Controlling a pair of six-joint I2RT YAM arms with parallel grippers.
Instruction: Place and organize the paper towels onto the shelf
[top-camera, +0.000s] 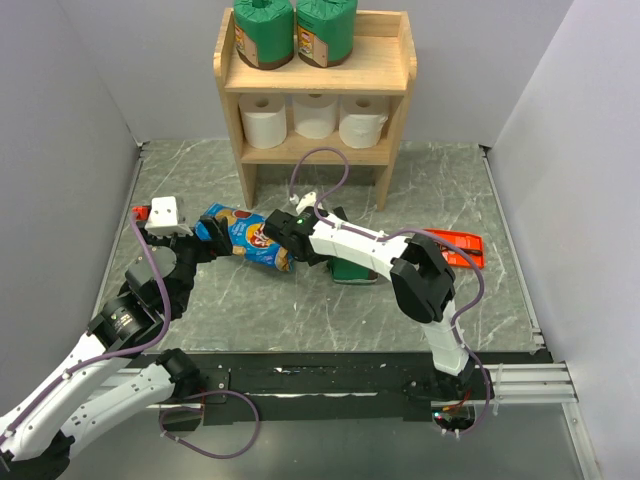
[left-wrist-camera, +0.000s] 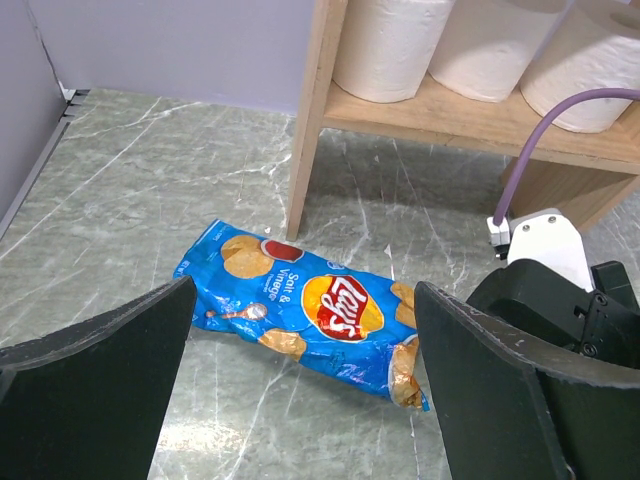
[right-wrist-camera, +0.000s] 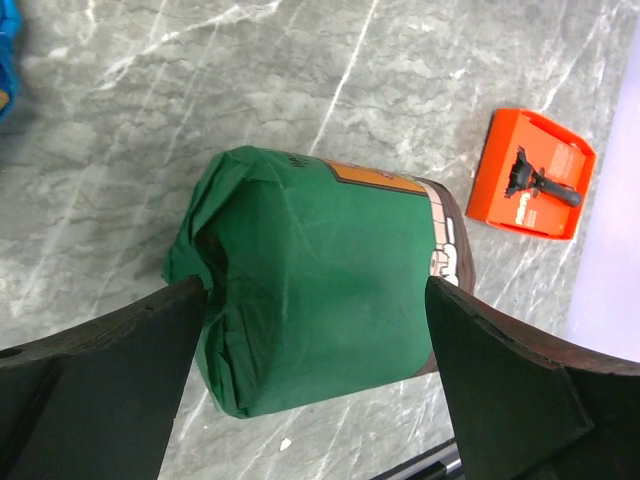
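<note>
Standing at the far edge of the table (top-camera: 450, 190), the shelf (top-camera: 232, 110) carries two green rolls (top-camera: 264, 30) above three white rolls (top-camera: 315, 115). The right wrist view shows the right gripper (right-wrist-camera: 315, 290) spread wide astride a third green roll (right-wrist-camera: 330, 220) mid-table; the left gripper (left-wrist-camera: 305, 300) gapes empty.

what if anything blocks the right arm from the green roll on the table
Probably yes, nothing does: right fingers stand open either side of the green roll, orange razor pack well clear.
</note>
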